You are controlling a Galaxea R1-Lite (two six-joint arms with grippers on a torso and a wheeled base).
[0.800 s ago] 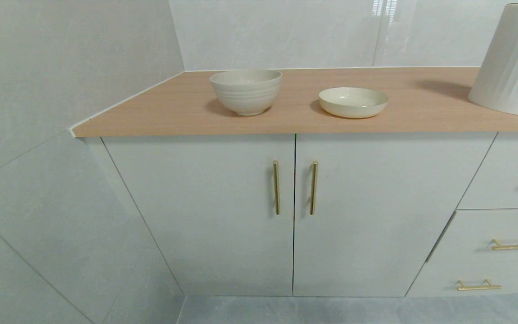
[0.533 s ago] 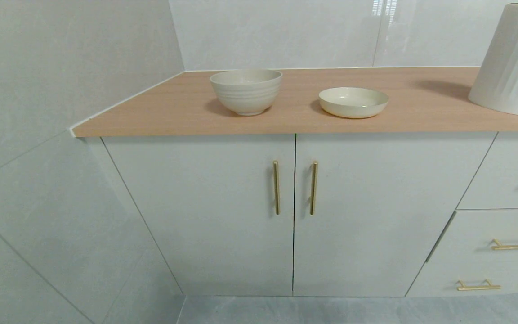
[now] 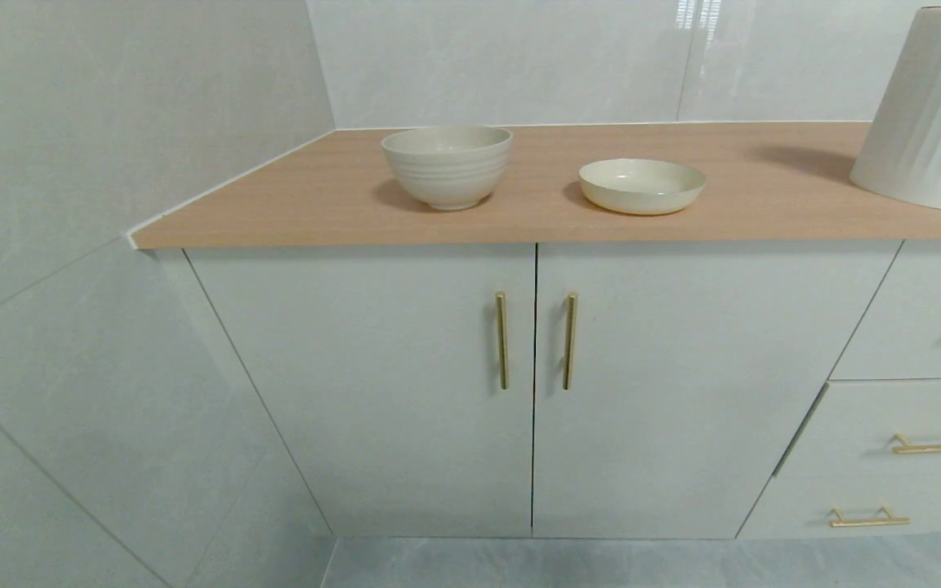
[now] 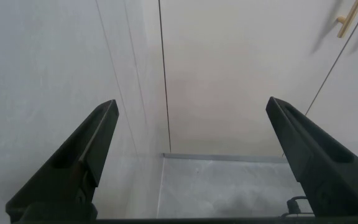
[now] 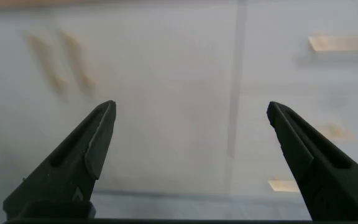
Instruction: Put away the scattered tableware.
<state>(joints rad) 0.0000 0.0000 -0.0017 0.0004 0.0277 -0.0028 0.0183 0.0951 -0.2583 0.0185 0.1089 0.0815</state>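
A deep cream bowl [image 3: 447,166] with ribbed sides stands on the wooden countertop [image 3: 307,204], left of centre. To its right lies a shallow cream dish [image 3: 642,185]. Below them are two shut cabinet doors with gold handles, the left [image 3: 501,340] and the right [image 3: 569,340]. My left gripper [image 4: 191,106] is open, low in front of the cabinet near the floor, holding nothing. My right gripper [image 5: 191,109] is open and empty too, facing the cabinet front and the drawers.
A tall white ribbed container [image 3: 932,110] stands at the counter's right end. Drawers with gold handles [image 3: 939,444] sit to the right of the doors. A tiled wall [image 3: 95,245] closes off the left side. Grey floor [image 3: 601,563] lies below.
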